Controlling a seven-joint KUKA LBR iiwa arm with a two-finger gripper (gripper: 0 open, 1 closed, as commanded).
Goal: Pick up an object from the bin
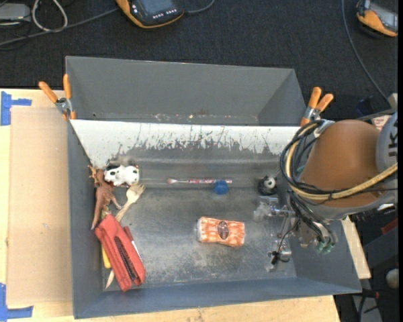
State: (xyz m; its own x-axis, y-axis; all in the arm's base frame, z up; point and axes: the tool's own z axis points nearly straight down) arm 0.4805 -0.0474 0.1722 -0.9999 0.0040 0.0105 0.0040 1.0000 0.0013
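Note:
My gripper (279, 245) hangs low over the bin's right side, close to the floor near the right wall, under the orange cover and cables. An orange packet with a dark round label (221, 231) lies flat to its left, apart from it. A small black-and-white ball (268, 183) sits behind the gripper near the back wall. Further left along the back, a thin rod with a blue cap (219, 187) lies on the floor.
Along the left wall lie a red flat case (121, 252), a brown dinosaur figure (101, 198), a white-and-black toy animal (122, 175) and a pale wooden fork (128, 202). The arm's cover and cables hang over the right rim.

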